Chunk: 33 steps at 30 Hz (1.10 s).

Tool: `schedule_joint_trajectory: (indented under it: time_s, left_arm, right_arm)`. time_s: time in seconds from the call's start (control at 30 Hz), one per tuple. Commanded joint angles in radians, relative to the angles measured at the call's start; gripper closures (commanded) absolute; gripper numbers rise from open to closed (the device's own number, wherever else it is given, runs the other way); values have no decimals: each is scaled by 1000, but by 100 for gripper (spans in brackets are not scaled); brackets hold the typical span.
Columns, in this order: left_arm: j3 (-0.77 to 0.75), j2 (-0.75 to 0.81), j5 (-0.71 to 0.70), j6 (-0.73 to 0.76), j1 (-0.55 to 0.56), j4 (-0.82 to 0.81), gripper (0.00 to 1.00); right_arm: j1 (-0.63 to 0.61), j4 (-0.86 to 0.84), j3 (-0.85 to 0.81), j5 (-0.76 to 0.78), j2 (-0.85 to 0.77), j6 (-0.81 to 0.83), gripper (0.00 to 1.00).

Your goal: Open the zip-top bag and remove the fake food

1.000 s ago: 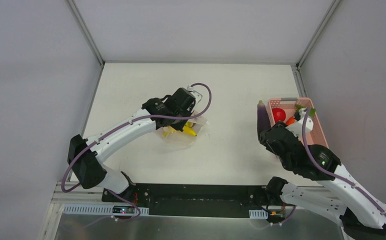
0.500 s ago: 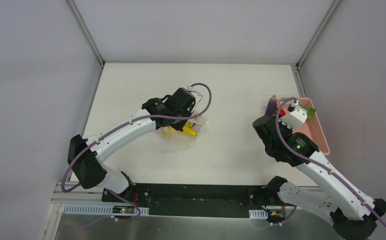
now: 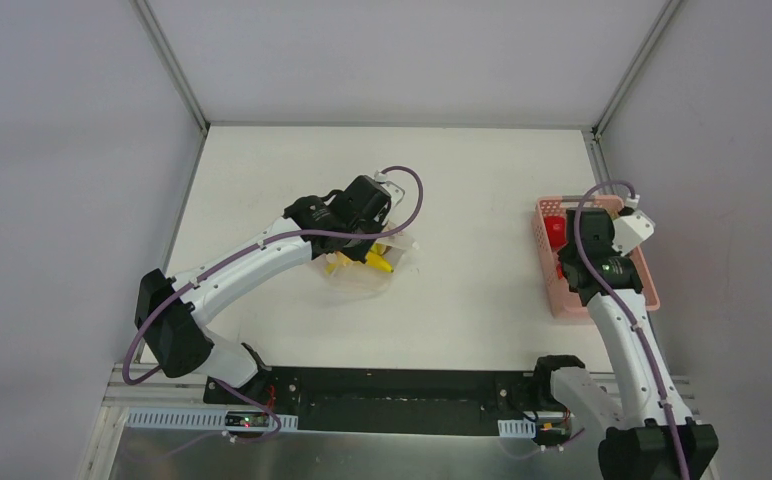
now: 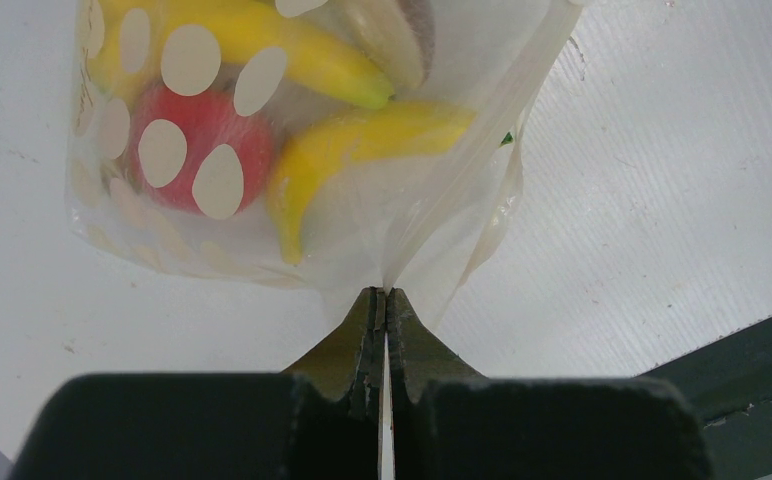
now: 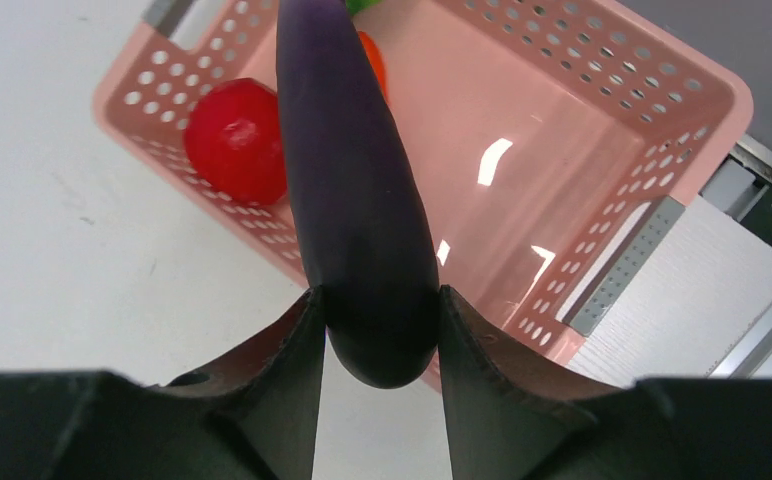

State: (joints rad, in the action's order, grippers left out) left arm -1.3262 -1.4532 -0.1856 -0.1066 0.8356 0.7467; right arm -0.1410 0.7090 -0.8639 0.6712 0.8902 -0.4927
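The zip-top bag (image 4: pixel 190 60), clear with white dots, lies on the table mid-left (image 3: pixel 357 278). My left gripper (image 4: pixel 384 292) is shut on the bag's plastic edge and stands above it in the top view (image 3: pixel 374 235). Yellow bananas (image 4: pixel 362 135) and a red fruit (image 4: pixel 187 130) are inside the bag. My right gripper (image 5: pixel 380 295) is shut on a dark purple eggplant (image 5: pixel 347 170) and holds it above the pink basket (image 5: pixel 612 120). A red tomato (image 5: pixel 234 140) and an orange piece (image 5: pixel 373 62) lie in the basket.
The pink basket (image 3: pixel 554 300) stands at the table's right edge, and my right arm covers most of it in the top view. A red item (image 3: pixel 556 230) shows in it. A grey frame rail runs along the table's right side (image 5: pixel 622 270).
My right arm has swung right with the eggplant, from beside the basket's left side to above the basket. The left arm and the bag have not moved.
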Motion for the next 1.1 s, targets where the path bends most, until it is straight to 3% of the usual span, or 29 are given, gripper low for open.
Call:
schedule_joint_trajectory:
  time_s: [0.0, 0.27, 0.37, 0.63, 0.77, 1.07]
  left_arm:
    - [-19, 7, 11, 17, -9, 16, 100]
    - [-19, 4, 14, 18, -9, 16, 100]
    - [-20, -1, 21, 16, -9, 16, 100]
    - [-21, -1, 18, 17, -9, 17, 100]
    - [-19, -5, 20, 16, -9, 16, 100]
    - [-22, -7, 23, 15, -9, 19, 100]
  right_arm:
    - [133, -78, 51, -110, 3, 53, 100]
    - [279, -143, 121, -186, 60, 46, 85]
    - [292, -170, 134, -217, 75, 49, 62]
    - [302, -188, 153, -270, 77, 48, 49]
    - [302, -172, 141, -285, 57, 60, 28]
    - [294, -148, 100, -453, -43, 122, 25]
